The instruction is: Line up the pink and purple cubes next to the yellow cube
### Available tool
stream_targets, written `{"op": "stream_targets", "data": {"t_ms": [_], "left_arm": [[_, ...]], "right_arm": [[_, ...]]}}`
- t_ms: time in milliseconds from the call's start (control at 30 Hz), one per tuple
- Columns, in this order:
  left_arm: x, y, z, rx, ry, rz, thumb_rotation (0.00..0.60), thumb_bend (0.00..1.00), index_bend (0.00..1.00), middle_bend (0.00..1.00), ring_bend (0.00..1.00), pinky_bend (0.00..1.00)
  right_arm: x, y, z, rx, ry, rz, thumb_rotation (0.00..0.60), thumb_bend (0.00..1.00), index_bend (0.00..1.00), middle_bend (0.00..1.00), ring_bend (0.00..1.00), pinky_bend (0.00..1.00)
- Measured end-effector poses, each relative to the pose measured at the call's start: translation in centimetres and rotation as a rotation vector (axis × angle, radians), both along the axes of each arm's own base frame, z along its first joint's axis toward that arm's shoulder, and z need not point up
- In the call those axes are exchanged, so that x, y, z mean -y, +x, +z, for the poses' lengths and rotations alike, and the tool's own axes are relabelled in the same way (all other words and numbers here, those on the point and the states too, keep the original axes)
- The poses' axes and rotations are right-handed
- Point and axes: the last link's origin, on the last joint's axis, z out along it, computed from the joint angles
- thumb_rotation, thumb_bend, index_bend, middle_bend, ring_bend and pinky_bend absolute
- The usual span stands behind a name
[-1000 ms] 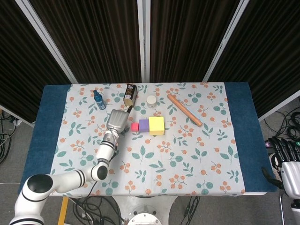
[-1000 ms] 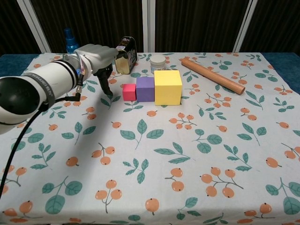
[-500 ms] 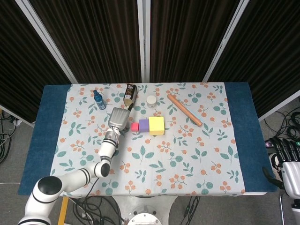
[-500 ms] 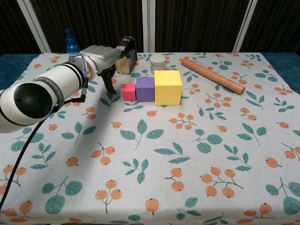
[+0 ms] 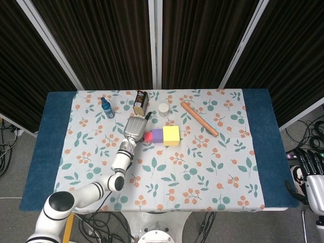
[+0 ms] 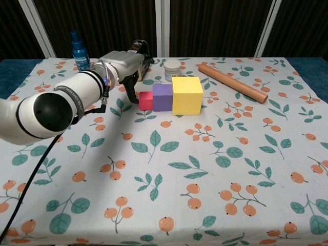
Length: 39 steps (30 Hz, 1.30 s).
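Three cubes stand in a touching row on the floral cloth: pink cube [image 5: 148, 136] [image 6: 146, 100], purple cube [image 5: 157, 135] [image 6: 162, 97] and the larger yellow cube [image 5: 171, 135] [image 6: 187, 95], left to right. My left hand [image 5: 135, 127] [image 6: 124, 65] is at the row's left end, its fingers [image 6: 134, 91] pointing down against the pink cube's left side, holding nothing. My right hand [image 5: 310, 174] hangs off the table at the lower right of the head view, with nothing in it.
Behind the cubes stand a blue bottle [image 5: 106, 108] [image 6: 79, 50], a dark carton [image 5: 140, 101] [image 6: 141, 54] partly hidden by my left hand, and a white jar [image 5: 163, 109] [image 6: 172, 69]. A wooden rod [image 5: 199, 118] [image 6: 233, 82] lies diagonally at the back right.
My left hand moved right until it met the pink cube, and the whole row of cubes slid slightly to the right. The right hand stayed still.
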Motion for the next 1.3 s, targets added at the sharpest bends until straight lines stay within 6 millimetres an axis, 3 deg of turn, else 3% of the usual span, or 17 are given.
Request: {"op": "stream_targets", "data": {"t_ms": [300,467,600,733,867,967,1067,1167,1300], "left_arm": [[-0.3,-0.4,0.6,0.023,0.012,0.022,0.600,0.04,0.13,0.79,0.79,0.85],[0.0,-1.3,2.1,0.079,-0.003,0.057,0.600,0.04,0.13,0.69,0.68,0.81],[0.9,-2.3,4.3,0.110,-0.001,0.060,0.600,0.05,0.13,0.60,0.58,0.78],[2.5,-3.8,7.9,0.162,0.035,0.060,0.600,0.06,0.14,0.56,0.54,0.72],[4.8,-7.2,14.2,0.200,0.164,0.043,0.600,0.06,0.20,0.52,0.47,0.58],[6.9,-10.5,18.7,0.193,0.263,0.018,0.600,0.06,0.20,0.42,0.34,0.42],[9.6,-14.0,21.8,0.152,0.299,0.009,0.600,0.06,0.20,0.29,0.22,0.29],[12.4,-17.1,23.7,0.111,0.313,0.030,0.600,0.06,0.20,0.22,0.17,0.23],[15.3,-19.1,24.7,0.085,0.315,0.063,0.600,0.06,0.20,0.22,0.16,0.22]], "right_arm": [[0.0,-0.1,0.0,0.002,0.003,0.000,0.600,0.23,0.00,0.01,0.00,0.02],[0.3,0.0,-0.3,0.007,0.015,0.011,0.600,0.23,0.00,0.01,0.00,0.02],[0.5,0.1,-0.5,0.014,0.024,0.027,0.600,0.22,0.00,0.01,0.00,0.02],[0.7,0.0,-0.7,0.019,0.035,0.026,0.600,0.22,0.00,0.01,0.00,0.02],[1.0,0.0,-0.8,0.029,0.049,0.028,0.600,0.23,0.00,0.01,0.00,0.03],[1.3,-0.2,-1.0,0.040,0.062,0.028,0.600,0.23,0.00,0.01,0.00,0.04],[1.7,-0.3,-1.3,0.054,0.077,0.033,0.600,0.23,0.00,0.00,0.00,0.04],[2.2,-0.5,-1.8,0.060,0.097,0.032,0.600,0.23,0.00,0.00,0.00,0.04],[3.0,-0.5,-2.8,0.062,0.118,0.040,0.600,0.23,0.00,0.00,0.00,0.04]]}}
